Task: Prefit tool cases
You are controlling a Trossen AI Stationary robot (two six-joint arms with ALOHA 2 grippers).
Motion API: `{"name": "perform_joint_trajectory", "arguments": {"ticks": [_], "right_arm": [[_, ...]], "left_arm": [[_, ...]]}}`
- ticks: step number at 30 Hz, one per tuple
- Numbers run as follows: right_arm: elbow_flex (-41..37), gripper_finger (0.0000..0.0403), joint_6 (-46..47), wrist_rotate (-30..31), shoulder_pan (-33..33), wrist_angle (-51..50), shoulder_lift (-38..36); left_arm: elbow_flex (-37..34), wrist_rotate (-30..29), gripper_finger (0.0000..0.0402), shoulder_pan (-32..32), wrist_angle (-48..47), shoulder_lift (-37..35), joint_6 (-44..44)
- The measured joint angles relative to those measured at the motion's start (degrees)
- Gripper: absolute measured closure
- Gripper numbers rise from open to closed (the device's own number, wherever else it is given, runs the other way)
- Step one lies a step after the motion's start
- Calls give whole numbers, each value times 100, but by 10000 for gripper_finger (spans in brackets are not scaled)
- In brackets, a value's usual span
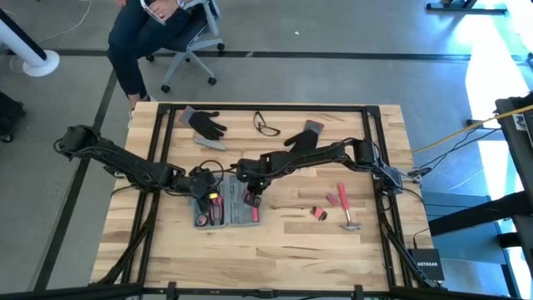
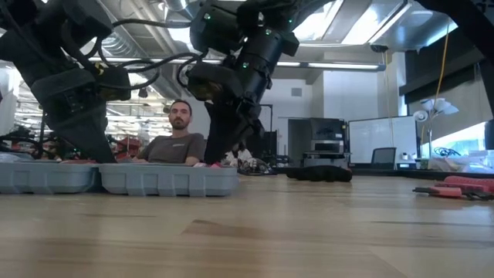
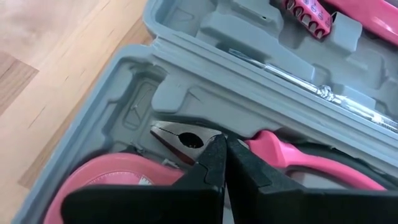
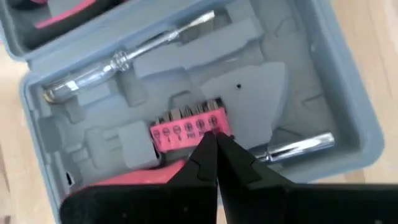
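Observation:
The blue-grey tool case [image 1: 225, 209] lies open and flat on the wooden table, both halves side by side, their walls showing in the low view [image 2: 116, 178]. My left gripper [image 3: 222, 142] is shut over the left half, its tips at the pink-handled pliers [image 3: 186, 140] beside a pink tape measure [image 3: 115, 180]. My right gripper [image 4: 216, 137] is shut over the right half, its tips at the pink bit holder [image 4: 186, 132], which lies between two chrome shafts [image 4: 124, 59]. My left gripper's shut fingertips [image 3: 211, 152] come slanting down from above onto the pliers' joint [image 3: 214, 134], where the pink handles begin; the pliers lie in their recess. Whether the tips touch, I cannot tell. My right gripper's shut fingertips [image 4: 205, 152] come slanting down onto the bit holder's end [image 4: 214, 121], which lies in the case. Whether they touch, I cannot tell.
Two black gloves [image 1: 205, 123] [image 1: 305, 137], glasses [image 1: 266, 125] and a slim grey bar [image 1: 211, 143] lie toward the far edge. A hammer [image 1: 346, 210] and small pink parts [image 1: 320, 213] lie right of the case. A person [image 2: 177, 140] sits beyond the far edge.

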Motion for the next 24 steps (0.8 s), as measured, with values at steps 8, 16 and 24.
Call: {"name": "perform_joint_trajectory", "arguments": {"ticks": [8, 16, 24], "right_arm": [[4, 403, -1, -40, 38, 45, 87], [4, 403, -51, -35, -15, -77, -54], [166, 403, -45, -24, 0, 53, -72]], "left_arm": [[-2, -19, 402, 0, 0, 1, -66], [-2, -62, 402, 0, 2, 2, -47], [-3, -80, 402, 0, 2, 2, -37]]}}
